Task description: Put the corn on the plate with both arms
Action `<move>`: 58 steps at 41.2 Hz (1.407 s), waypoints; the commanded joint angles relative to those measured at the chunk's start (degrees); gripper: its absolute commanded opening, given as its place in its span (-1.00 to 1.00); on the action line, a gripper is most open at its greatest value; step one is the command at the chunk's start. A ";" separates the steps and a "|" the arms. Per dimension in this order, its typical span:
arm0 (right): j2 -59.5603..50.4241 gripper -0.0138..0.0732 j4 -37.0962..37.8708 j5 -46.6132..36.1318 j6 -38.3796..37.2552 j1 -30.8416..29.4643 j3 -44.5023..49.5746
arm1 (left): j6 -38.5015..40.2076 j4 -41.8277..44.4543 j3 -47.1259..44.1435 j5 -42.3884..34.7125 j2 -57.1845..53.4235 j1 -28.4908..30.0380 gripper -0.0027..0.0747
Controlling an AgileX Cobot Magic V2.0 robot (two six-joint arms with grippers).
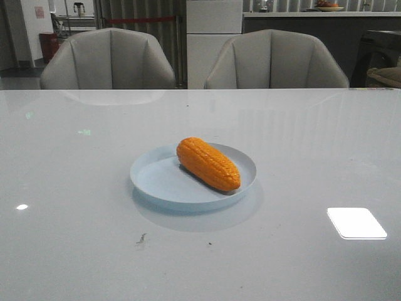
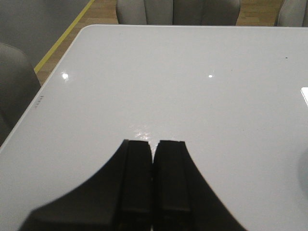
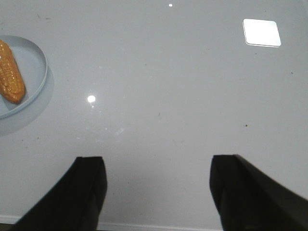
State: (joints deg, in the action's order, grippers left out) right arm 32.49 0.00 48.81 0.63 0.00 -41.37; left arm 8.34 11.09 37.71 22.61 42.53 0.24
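Observation:
The orange corn lies on the pale blue plate in the middle of the table, slanting from back left to front right. The right wrist view shows the corn and the plate's rim at its edge. My left gripper is shut and empty over bare table. My right gripper is open and empty, well clear of the plate, near the table's front edge. Neither arm shows in the front view.
Two grey chairs stand behind the table's far edge. A bright light reflection lies on the glossy white tabletop at the front right. The left wrist view shows a table corner and its edge.

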 commanded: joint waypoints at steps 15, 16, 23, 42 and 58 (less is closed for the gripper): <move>-0.16 0.61 0.00 -4.06 0.05 -0.40 -1.33 | 0.51 -0.29 1.61 -4.64 -0.28 0.18 -0.70; -0.16 0.61 0.00 -4.06 0.05 -0.40 -1.33 | 0.51 -0.29 1.61 -4.64 -0.28 0.18 -0.70; -0.16 0.61 0.00 -4.06 0.05 -0.40 -1.33 | 0.51 -0.29 1.61 -4.64 -0.28 0.18 -0.70; -0.16 0.61 0.00 -3.99 0.05 -0.40 -1.33 | 0.51 -1.97 1.50 -4.49 -1.90 0.18 -0.70; -0.16 0.61 0.00 -3.99 0.05 -0.40 -1.33 | -6.95 -14.41 -1.52 -8.75 -10.18 -0.43 -0.70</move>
State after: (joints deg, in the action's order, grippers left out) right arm 32.24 0.00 48.81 0.63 0.00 -41.12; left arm 6.30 0.00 35.80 21.18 34.14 0.24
